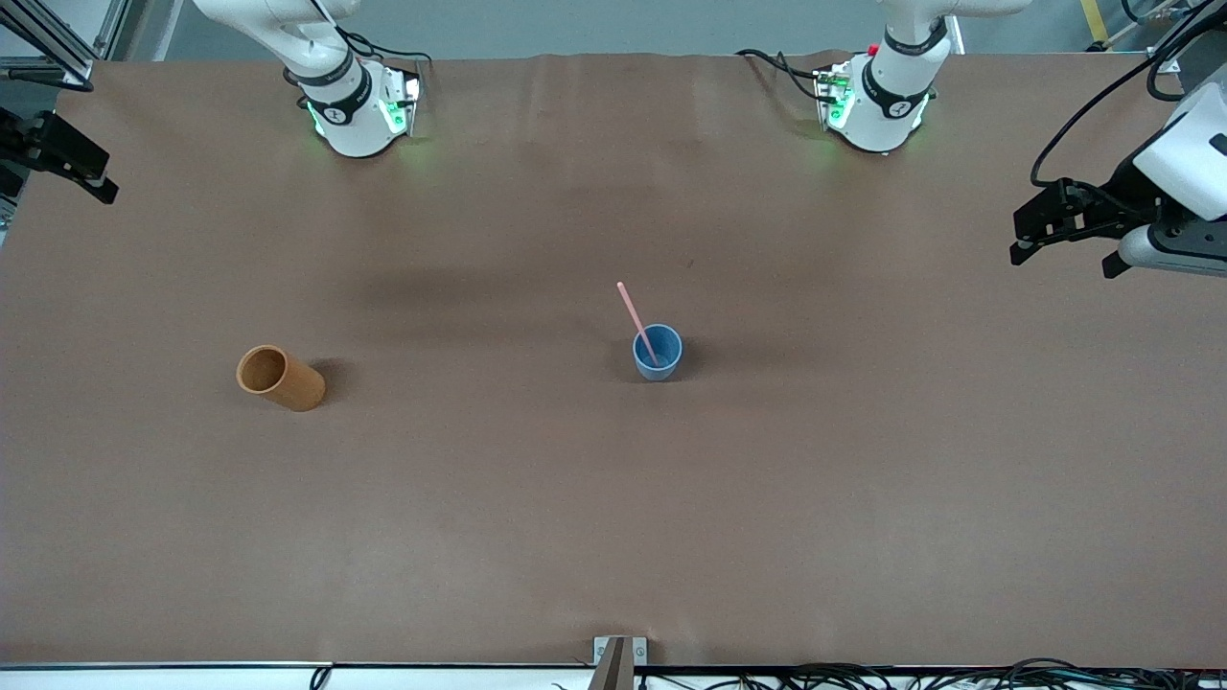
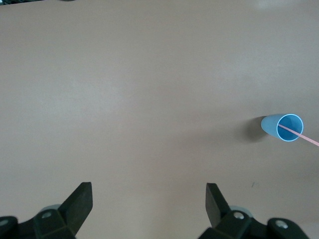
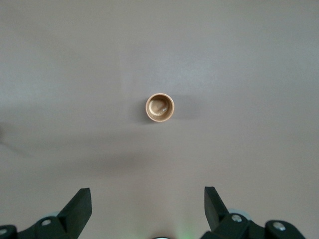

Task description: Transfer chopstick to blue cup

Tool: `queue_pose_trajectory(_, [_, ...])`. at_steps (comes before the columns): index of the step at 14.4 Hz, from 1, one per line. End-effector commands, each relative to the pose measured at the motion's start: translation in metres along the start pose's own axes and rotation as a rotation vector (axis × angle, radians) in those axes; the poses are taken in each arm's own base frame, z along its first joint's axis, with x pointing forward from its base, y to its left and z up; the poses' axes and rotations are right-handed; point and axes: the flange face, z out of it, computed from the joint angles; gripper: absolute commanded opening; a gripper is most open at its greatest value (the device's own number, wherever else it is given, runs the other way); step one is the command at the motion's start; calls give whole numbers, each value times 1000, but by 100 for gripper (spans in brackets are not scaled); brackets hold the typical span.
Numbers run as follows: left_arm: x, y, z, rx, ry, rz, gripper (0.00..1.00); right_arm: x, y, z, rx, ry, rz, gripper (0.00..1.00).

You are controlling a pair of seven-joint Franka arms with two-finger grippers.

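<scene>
The blue cup [image 1: 659,368] stands upright near the middle of the brown table. The pale pink chopstick [image 1: 634,319] stands in it, its lower end inside and its upper end leaning out over the rim toward the robots' bases. Both show in the left wrist view, the cup [image 2: 272,125] and the stick [image 2: 305,138]. My left gripper [image 1: 1064,257] is open and empty, up in the air over the left arm's end of the table [image 2: 148,191]. My right gripper [image 1: 57,192] is open and empty, high over the right arm's end [image 3: 148,196].
An orange-brown cylindrical cup [image 1: 286,380] stands empty toward the right arm's end, seen from above in the right wrist view [image 3: 160,107]. The two arm bases [image 1: 359,110] [image 1: 877,101] stand at the table's back edge. A metal bracket [image 1: 619,655] and cables lie along the front edge.
</scene>
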Motion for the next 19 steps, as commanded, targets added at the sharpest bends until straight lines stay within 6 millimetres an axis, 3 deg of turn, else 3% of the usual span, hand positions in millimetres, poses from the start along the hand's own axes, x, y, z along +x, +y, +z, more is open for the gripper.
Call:
queue_pose_trajectory(1, [-1,-1,-6,13,12,9,100,19,7,12,12,-29,-11,100])
queue_pose_trajectory(6, [0,-2,-4,13,9,12,100,35,1,20,52,-9,-19,100])
queue_pose_trajectory(14, [0,-2,-4,13,9,13,100,35,2,39,56,-44,-70,100])
queue_pose_trajectory(19, [-1,-1,-5,13,10,13,100,38,2,37,60,-18,-65,100])
